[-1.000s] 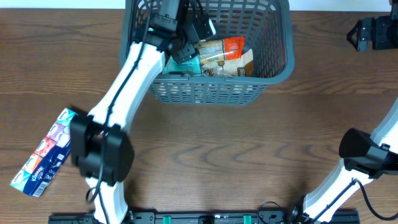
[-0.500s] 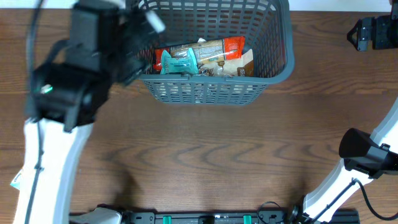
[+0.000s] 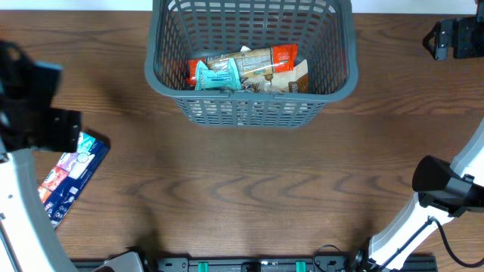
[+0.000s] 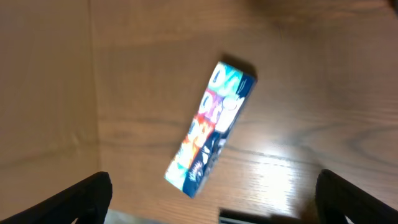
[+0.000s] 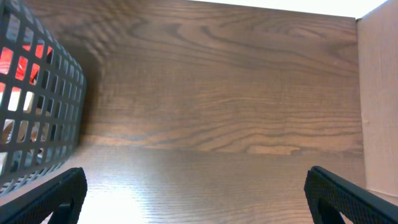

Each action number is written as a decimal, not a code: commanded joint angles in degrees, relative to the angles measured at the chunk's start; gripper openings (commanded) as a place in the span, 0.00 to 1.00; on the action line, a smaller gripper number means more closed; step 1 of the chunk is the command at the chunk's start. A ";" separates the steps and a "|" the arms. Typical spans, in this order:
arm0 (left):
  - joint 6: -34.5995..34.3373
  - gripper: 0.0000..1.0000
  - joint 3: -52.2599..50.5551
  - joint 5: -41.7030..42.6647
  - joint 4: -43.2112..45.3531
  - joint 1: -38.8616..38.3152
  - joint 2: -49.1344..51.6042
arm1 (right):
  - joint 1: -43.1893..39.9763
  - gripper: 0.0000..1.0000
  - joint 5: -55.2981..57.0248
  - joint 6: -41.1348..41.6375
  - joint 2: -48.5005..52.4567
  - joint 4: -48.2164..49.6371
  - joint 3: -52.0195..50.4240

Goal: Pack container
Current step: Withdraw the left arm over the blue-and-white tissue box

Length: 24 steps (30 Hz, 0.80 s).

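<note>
- The left gripper [image 4: 211, 200] is no longer at the container. A second ago it reached inside the container; it now hangs over the left edge of the table [image 3: 249, 196], well apart from the container.
- Its jaws stand wide apart with nothing between them. The release is complete and the gripper is free for the next pick.
- The blue multi-colour pack [image 3: 72, 177] lies flat on the table directly below the left wrist camera, set diagonally and untouched. It has not moved over the last second and is judged to be the next item to pack.
- The container [image 3: 249, 112] stands at the far centre of the table, upright and in the same place as before.
- The teal pack [image 3: 215, 74] now lies free inside the container at its left side, against the red and brown packs [image 3: 266, 63]. A second ago the left arm covered this spot.
- At least three packs are therefore stowed and one remains outside. The task is judged well advanced but not finished.
- The right gripper [image 5: 199, 200] is parked at the far right, beside the container's right wall, unchanged. Its jaws are spread wide and hold nothing.
</note>
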 commanded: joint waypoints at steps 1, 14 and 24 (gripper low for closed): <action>1.36 0.97 -4.44 7.21 2.27 7.04 -0.15 | -0.09 0.99 -0.46 -0.55 0.07 0.46 0.07; 17.11 0.99 -26.49 7.50 16.04 14.49 6.14 | -0.09 0.99 -0.46 -1.64 0.07 0.74 0.07; 27.85 0.99 -29.40 7.45 17.97 14.47 13.53 | -0.09 0.99 -0.42 -2.58 0.07 0.63 0.07</action>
